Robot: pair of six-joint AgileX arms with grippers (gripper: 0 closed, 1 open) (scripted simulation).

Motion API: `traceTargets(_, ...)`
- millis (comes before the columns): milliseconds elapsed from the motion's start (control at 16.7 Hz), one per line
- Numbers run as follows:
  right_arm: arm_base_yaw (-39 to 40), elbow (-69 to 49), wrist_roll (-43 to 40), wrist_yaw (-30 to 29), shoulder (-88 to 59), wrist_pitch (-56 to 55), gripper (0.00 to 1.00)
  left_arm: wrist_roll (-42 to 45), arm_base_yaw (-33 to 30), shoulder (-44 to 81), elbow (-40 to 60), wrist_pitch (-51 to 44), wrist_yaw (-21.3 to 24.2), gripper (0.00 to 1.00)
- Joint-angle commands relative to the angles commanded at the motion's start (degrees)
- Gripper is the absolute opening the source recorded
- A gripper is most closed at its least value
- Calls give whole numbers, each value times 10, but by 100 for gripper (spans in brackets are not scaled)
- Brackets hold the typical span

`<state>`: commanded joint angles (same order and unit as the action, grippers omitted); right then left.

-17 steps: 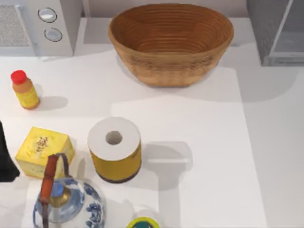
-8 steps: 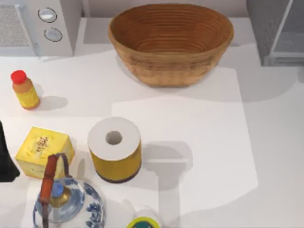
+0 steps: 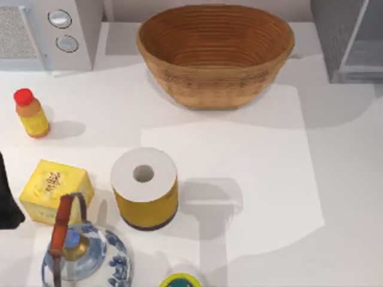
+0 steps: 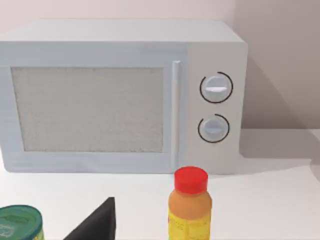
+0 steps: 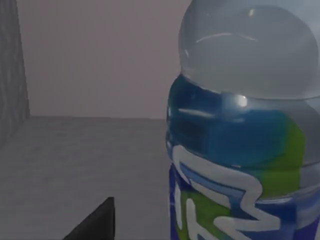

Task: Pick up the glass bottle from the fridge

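The glass bottle (image 5: 245,125) looms very close in the right wrist view, clear on top with a blue, green and white label; its cap is out of frame. It stands on the grey floor inside the fridge (image 5: 75,150), whose dark wall runs along one side. A dark part of my right gripper (image 5: 95,225) shows just beside the bottle. From above, the fridge (image 3: 350,42) sits at the table's back right corner. My left arm (image 3: 7,200) is parked at the left edge of the table.
A wicker basket (image 3: 215,54) stands at the back middle and a white microwave (image 3: 48,33) at the back left. A red-capped yellow bottle (image 3: 31,113), yellow box (image 3: 57,188), paper roll (image 3: 145,188), teapot (image 3: 87,260) and green can (image 3: 179,281) fill the left and front.
A shadow has spread over the table's front right area. No object on the table has moved.
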<state>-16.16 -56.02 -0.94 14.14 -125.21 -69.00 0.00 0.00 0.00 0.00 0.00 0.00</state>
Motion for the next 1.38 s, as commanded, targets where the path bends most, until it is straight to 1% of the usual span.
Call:
traceTargets(300, 14, -110, 0, -15, -51, 55, 100, 0, 0, 0, 0, 0, 0, 100)
traceTargets(600, 16, -120, -1, -17, -56, 62, 100, 0, 0, 0, 0, 0, 0, 100)
traceTargets(1380, 16, -120, -1, -17, -56, 62, 2, 0, 0, 0, 0, 0, 0, 100)
